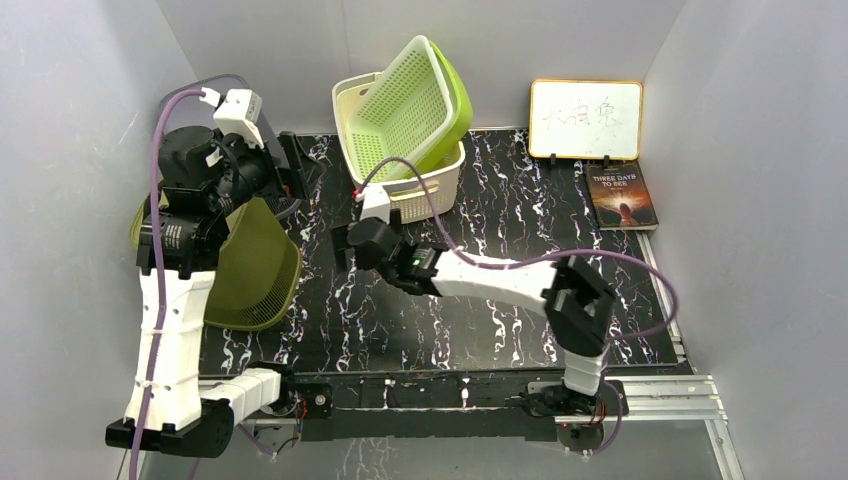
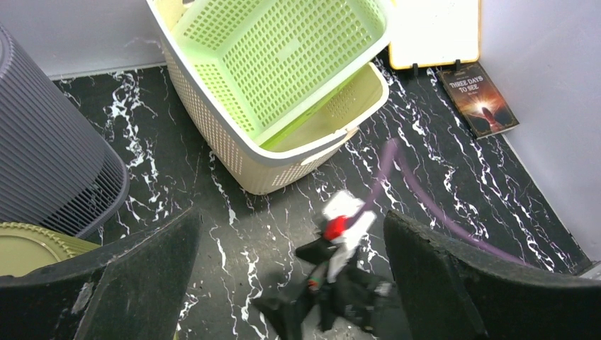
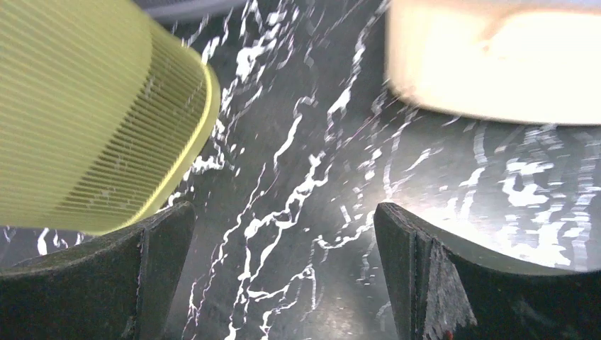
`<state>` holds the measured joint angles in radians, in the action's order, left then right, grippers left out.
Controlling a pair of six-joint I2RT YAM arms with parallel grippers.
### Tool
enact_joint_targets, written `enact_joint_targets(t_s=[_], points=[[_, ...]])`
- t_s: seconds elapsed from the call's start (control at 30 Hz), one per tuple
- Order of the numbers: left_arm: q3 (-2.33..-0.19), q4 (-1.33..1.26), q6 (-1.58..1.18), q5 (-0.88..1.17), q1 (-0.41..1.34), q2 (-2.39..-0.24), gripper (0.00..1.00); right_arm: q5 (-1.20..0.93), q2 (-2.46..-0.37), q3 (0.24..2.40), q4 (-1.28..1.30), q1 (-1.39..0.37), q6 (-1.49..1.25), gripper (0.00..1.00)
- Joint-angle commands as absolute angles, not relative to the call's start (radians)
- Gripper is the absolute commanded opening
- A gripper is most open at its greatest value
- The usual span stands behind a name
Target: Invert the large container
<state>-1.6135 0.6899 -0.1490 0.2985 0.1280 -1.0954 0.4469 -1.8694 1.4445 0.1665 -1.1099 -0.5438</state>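
Observation:
A cream perforated basket [image 1: 425, 185] stands upright at the back middle of the table, with a light-green basket [image 1: 415, 100] tilted inside it. Both show in the left wrist view, cream [image 2: 212, 120] and green [image 2: 283, 57]. An olive ribbed bin [image 1: 255, 265] leans on its side at the left, under the left arm. My left gripper [image 2: 290, 216] is open and empty, high above the table. My right gripper [image 1: 345, 245] is open and empty, low over the table between the olive bin [image 3: 92, 120] and the cream basket [image 3: 496, 64], touching neither. It also shows in the right wrist view [image 3: 283, 209].
A grey ribbed container [image 2: 42, 142] stands at the back left. A whiteboard [image 1: 585, 118] and a book [image 1: 622, 195] sit at the back right. The right arm's purple cable [image 1: 520, 260] runs over the black marble tabletop [image 1: 480, 330]. Grey walls close three sides.

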Motion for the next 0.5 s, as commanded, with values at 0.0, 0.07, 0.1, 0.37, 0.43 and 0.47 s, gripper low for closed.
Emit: enact_joint_targets(t_s=[0.0,0.07,0.1,0.37,0.43,0.47], points=[[-1.596,0.684,-0.154,0.3,0.13,-1.084,0.98,0.677,-1.678,1.43,0.22,-1.09,-0.414,0.98],[-1.579,0.676,-0.158,0.303,0.13,-1.087,0.98,0.696,-1.62,1.439,0.241,-1.048,-0.393,0.98],[-1.573,0.676,-0.158,0.303,0.129,-1.09,0.98,0.684,-1.593,1.441,0.241,-1.017,-0.386,0.98],[-1.525,0.662,-0.178,0.304,0.13,-1.062,0.98,0.511,-1.587,1.597,0.284,-0.753,-0.311,0.91],[-1.517,0.662,-0.181,0.307,0.13,-1.061,0.98,0.506,-1.622,1.667,0.294,-0.738,-0.272,0.89],[-1.511,0.658,-0.184,0.313,0.13,-1.058,0.98,0.506,-1.643,1.707,0.303,-0.732,-0.251,0.89]])
